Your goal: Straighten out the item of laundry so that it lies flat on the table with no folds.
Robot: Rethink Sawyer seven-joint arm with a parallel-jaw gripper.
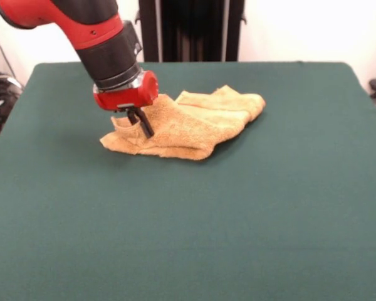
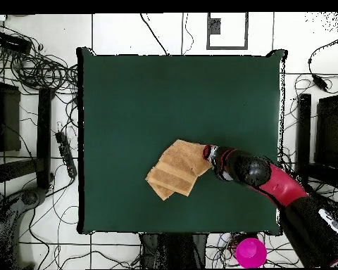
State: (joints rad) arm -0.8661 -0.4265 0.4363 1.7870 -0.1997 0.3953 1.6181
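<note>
The towel lies on the green surface, a little toward the robot's side of the middle, and it is not flat. In the front view it is folded over itself in at least 2 layers: a lower layer spreads toward the camera, and a second, thicker fold sits on the far right part. In the overhead view the towel looks like stacked, shifted layers with their corners not matching.

The pincer is down at the left end of the towel, with its dark fingers reaching into the cloth near a raised edge. It is closed, but I cannot tell from these pictures if it is holding the fabric, because the fingers are thin and partly hidden by the cloth.

I judge the towel to be light, soft and limp, with a rough terry face. It will not keep any shape, so a pull on one point will drag and stretch it more than it will unfold it. It should not slip easily out of a grip, but the whole piece may slide on the surface. The best place to take hold seems to be a free corner or edge of the top layer, only 1 layer thick, and then to draw it outward, away from the fold.
</note>
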